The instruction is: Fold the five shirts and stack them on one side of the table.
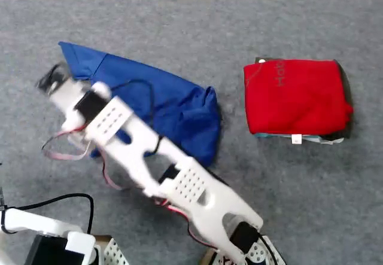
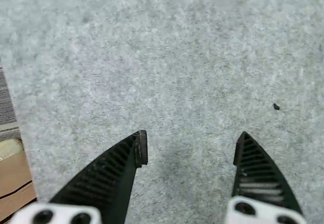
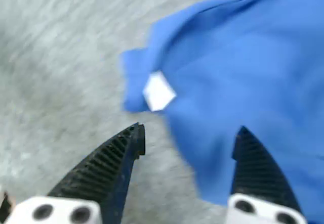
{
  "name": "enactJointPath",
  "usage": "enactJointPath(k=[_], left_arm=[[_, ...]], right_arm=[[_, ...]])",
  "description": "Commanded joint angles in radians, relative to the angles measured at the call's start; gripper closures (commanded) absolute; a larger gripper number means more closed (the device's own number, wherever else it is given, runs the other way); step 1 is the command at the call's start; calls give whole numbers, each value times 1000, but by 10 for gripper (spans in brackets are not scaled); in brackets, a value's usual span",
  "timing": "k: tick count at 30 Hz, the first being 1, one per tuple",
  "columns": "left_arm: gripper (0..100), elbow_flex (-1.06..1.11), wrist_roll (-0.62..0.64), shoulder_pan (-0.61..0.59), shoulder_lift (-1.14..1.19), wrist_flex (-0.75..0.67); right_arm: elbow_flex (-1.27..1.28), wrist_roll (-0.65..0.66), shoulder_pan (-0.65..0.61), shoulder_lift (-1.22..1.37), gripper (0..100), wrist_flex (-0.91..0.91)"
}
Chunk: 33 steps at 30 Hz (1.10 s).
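A crumpled blue shirt lies spread on the left half of the grey table. The right arm stretches from the near edge across this shirt, and its gripper sits at the shirt's near left edge. In the right wrist view the gripper is open above the blue shirt, close to a corner with a white tag. A folded red shirt tops a stack at the right, with edges of other shirts under it. The left gripper hangs open over bare grey table.
The left arm's base and its cables stand at the near left corner. A table edge with brown floor beyond lies beside the left gripper. Bare grey surface runs along the far side and between the blue shirt and the stack.
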Motion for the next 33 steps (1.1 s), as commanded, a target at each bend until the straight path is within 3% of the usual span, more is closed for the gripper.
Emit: enactJointPath(k=[1,11,18,20,25,33], left_arm=[[719,-43,-3,-14,2,-11],[719,-41,-3,-12,2,-11],[719,-41,-3,-11,2,-11],[719,-41,-3,-11,2,-11],[719,-23,-3,-5,2,-12],[719,-14,-3,-5,2,-12]], right_arm=[[42,-14,-42,21,691,-61],[28,-15,-22,180,699,-272],[-97,-8,62,182,996,-265],[-160,-6,96,180,963,-210],[-489,23,111,179,993,14],[-473,32,85,-124,993,-9]])
